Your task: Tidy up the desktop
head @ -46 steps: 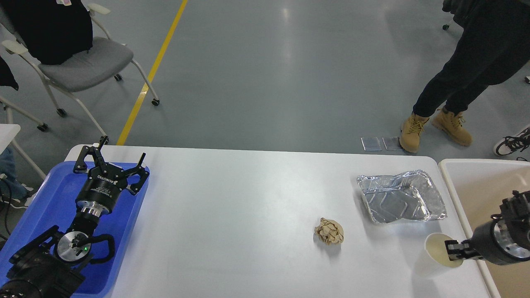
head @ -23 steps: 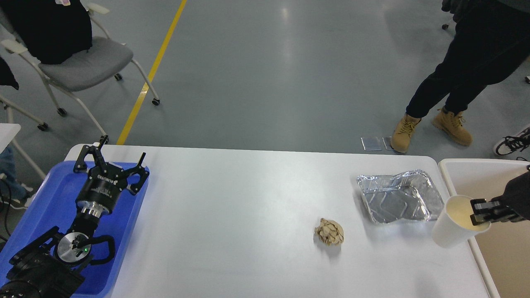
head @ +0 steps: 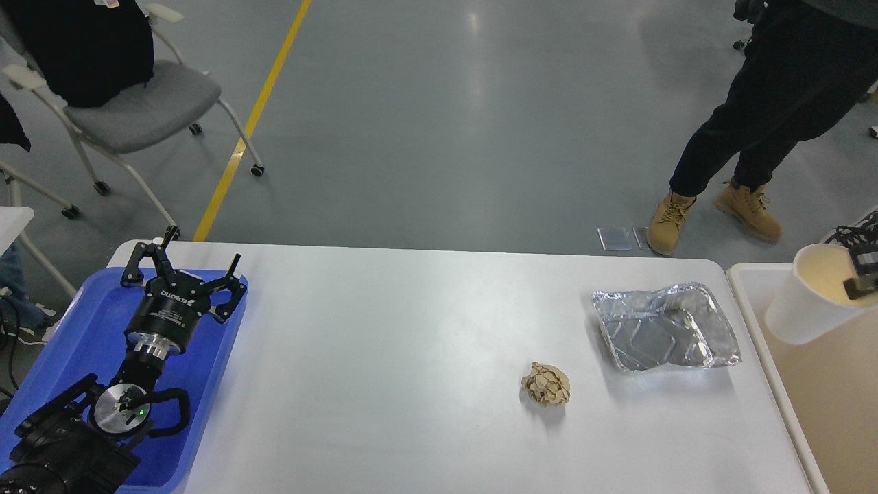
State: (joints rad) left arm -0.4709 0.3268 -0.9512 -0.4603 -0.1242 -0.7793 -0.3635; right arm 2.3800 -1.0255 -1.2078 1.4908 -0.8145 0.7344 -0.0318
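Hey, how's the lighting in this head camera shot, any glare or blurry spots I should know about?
Head view: even overhead light; soft glare streak on the grey floor, bright glints on the crumpled foil tray. The desktop shows only faint shadows under the paper ball. The right gripper, cut off at the frame edge, looks slightly smeared with its paper cup.

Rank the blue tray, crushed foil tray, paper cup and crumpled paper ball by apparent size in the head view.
1. blue tray, partly covered by the left arm.
2. crushed foil tray.
3. paper cup, held up over the bin, so nearer the camera and possibly flattered.
4. crumpled paper ball.
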